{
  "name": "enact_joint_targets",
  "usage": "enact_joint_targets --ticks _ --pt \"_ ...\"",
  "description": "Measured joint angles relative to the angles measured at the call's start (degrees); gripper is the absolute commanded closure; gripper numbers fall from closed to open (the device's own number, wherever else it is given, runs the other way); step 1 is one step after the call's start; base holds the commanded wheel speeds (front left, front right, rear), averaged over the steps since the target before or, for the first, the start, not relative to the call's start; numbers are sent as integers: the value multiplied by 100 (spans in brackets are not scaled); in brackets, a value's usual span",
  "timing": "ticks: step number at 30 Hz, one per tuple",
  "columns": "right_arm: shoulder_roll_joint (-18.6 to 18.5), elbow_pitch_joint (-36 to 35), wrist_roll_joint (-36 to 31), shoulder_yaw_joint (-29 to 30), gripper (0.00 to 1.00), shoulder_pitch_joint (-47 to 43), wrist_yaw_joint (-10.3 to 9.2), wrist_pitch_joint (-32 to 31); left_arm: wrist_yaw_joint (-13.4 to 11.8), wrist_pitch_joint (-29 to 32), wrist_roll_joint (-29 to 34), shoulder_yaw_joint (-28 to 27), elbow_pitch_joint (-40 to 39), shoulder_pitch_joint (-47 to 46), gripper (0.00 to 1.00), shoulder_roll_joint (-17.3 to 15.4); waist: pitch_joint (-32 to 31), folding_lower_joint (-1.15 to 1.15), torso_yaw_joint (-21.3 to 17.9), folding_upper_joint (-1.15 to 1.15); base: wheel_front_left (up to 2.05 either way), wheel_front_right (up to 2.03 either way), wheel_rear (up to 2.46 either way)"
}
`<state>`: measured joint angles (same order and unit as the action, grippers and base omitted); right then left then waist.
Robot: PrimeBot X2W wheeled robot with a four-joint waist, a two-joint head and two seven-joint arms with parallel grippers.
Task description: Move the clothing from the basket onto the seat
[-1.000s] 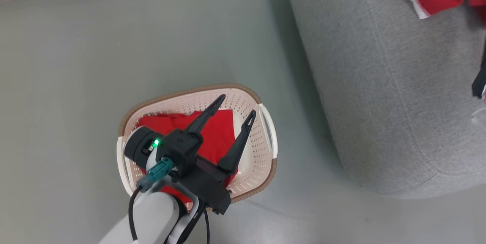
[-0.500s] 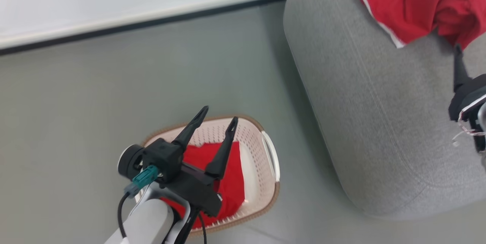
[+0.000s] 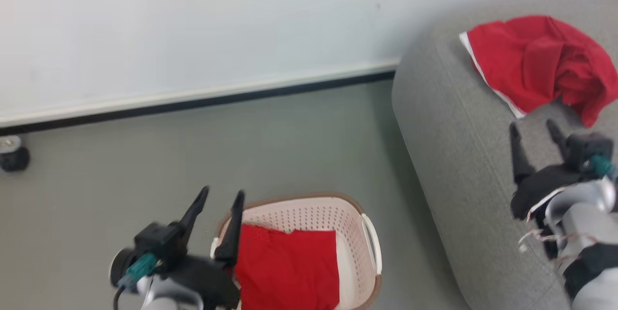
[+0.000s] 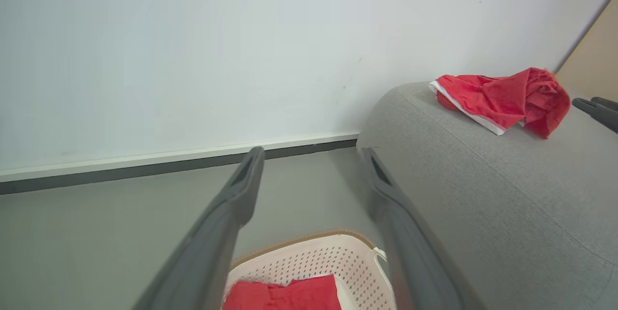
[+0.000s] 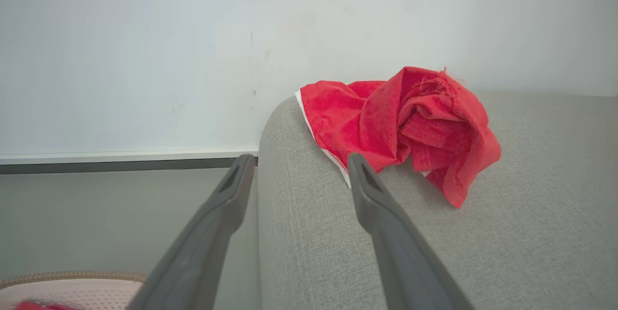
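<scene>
Two hands spread, empty, aimed at wall [image 3: 193, 35] | left hand [image 3: 222, 191] beside basket [image 3: 299, 197] | right hand [image 3: 531, 125] over seat [image 3: 458, 155]

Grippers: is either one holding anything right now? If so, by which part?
Nothing is held. The left gripper is open near the basket, the right gripper open over the seat. One red garment lies in the basket, the other garment on the seat.
</scene>
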<state>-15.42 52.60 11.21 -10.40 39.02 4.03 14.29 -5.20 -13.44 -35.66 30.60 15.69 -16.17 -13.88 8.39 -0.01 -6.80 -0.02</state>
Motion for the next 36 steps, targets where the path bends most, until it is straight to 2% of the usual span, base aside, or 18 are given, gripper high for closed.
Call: enact_joint_targets --ticks 6,16,22,26,32,36 --pt "323 -657 89 18 0 -857 -8 0 -93 -41 -18 -293 38 592 0 -121 -488 0 220 0 0 0 0" --pt "802 -2029 281 66 0 -2308 -253 0 -186 -85 3 -687 -52 1313 0 -162 -1107 0 518 1 0 0 0" --pt "906 -2808 280 33 0 -3063 -321 0 -186 -86 71 -905 -186 1659 0 -178 -1324 0 617 1 0 0 0" --pt "907 -3300 279 45 0 -3471 -438 0 -187 -86 113 -1039 -296 1894 0 -215 -1406 0 666 1 0 0 0" --pt "932 -3891 280 29 0 -3893 -461 0 -188 -86 308 -1248 -477 2064 0 -222 -1435 1 697 2 0 0 0" --pt "936 -4292 280 33 0 -4131 -552 0 -188 -86 447 -1438 -545 2162 0 -212 -1437 1 680 2 0 0 0"
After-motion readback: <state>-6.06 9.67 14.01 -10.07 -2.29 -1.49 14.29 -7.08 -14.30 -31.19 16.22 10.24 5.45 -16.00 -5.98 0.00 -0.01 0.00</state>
